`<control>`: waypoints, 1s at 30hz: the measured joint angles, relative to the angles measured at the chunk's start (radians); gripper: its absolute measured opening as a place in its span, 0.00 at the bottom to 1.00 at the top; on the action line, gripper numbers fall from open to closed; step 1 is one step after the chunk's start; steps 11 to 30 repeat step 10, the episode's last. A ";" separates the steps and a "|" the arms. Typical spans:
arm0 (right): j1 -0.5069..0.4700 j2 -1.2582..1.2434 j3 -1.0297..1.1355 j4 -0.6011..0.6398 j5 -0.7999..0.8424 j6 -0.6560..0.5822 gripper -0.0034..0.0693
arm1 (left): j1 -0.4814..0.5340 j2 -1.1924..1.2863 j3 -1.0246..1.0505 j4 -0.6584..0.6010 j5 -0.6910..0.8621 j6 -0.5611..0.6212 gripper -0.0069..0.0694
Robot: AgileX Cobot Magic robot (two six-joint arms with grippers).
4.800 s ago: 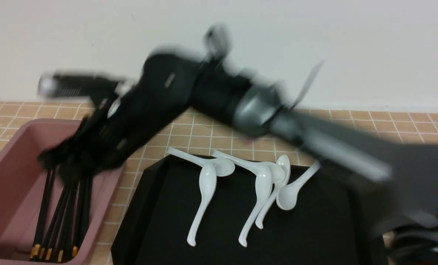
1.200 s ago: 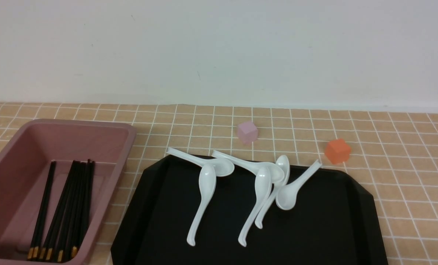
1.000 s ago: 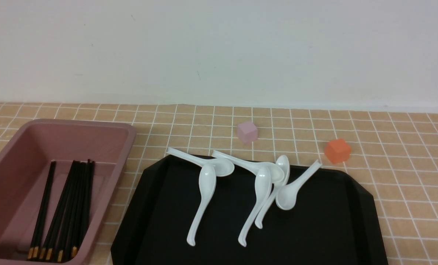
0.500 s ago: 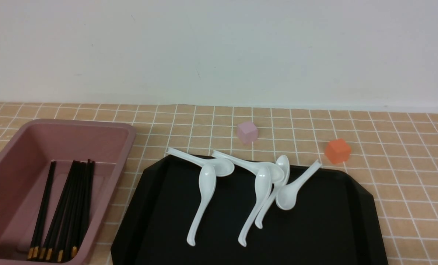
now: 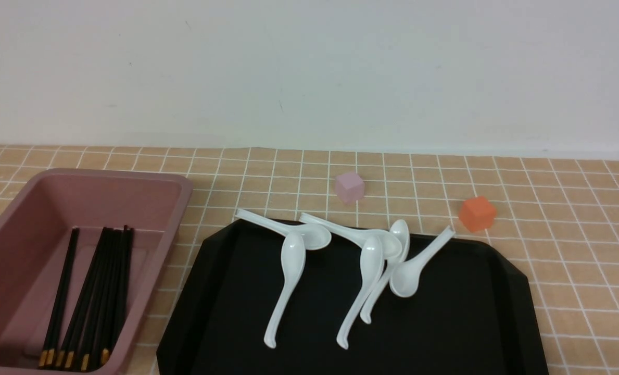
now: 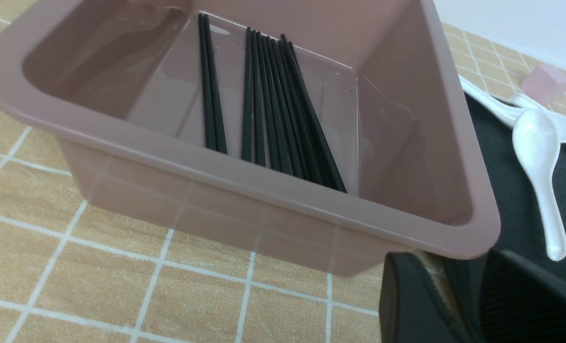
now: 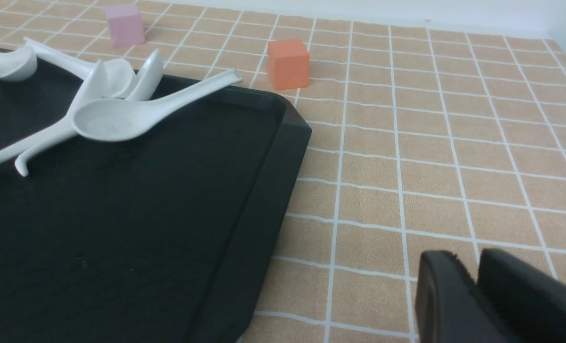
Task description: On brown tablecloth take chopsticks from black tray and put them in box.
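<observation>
Several black chopsticks (image 5: 88,291) with gold bands lie side by side in the pink box (image 5: 184,192) at the left of the brown tablecloth (image 5: 575,234). The left wrist view shows the chopsticks (image 6: 273,100) on the floor of the box (image 6: 263,190). The black tray (image 5: 444,323) holds only white spoons. Neither gripper appears in the front view. My left gripper (image 6: 447,259) hangs beside the box's near corner, its jaws slightly parted and empty. My right gripper (image 7: 475,259) hovers over bare cloth to the right of the tray (image 7: 121,214), with its jaws together and empty.
Several white soup spoons (image 5: 288,281) lie across the far half of the tray, some handles resting on its rim. A small pink cube (image 5: 349,187) and an orange cube (image 5: 477,213) stand on the cloth behind the tray. A white wall closes the back.
Nothing in the front view has moved over the last few frames. In the oldest frame my right arm reached over the box with chopsticks; it has since left the front view, leaving them in the box.
</observation>
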 joint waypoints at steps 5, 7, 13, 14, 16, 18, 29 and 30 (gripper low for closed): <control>0.000 0.000 0.000 0.000 0.000 0.000 0.23 | 0.000 0.000 0.000 0.000 0.000 0.000 0.40; 0.000 0.000 0.000 0.000 0.000 0.000 0.24 | 0.000 0.000 0.000 0.000 0.000 0.000 0.40; 0.000 0.000 0.000 0.000 0.000 0.000 0.24 | 0.000 0.000 0.000 0.000 0.000 0.000 0.40; 0.000 0.000 0.000 0.000 0.000 0.000 0.24 | 0.000 0.000 0.000 0.000 0.000 0.000 0.40; 0.000 0.000 0.000 0.000 0.000 0.000 0.24 | 0.000 0.000 0.000 0.000 0.000 0.000 0.40; 0.000 0.000 0.000 0.000 0.000 0.000 0.24 | 0.000 0.000 0.000 0.000 0.000 0.000 0.40; 0.000 0.000 0.000 0.000 0.000 0.000 0.24 | 0.000 0.000 0.000 0.000 0.000 0.000 0.40; 0.000 0.000 0.000 0.000 0.000 0.000 0.24 | 0.000 0.000 0.000 0.000 0.000 0.000 0.40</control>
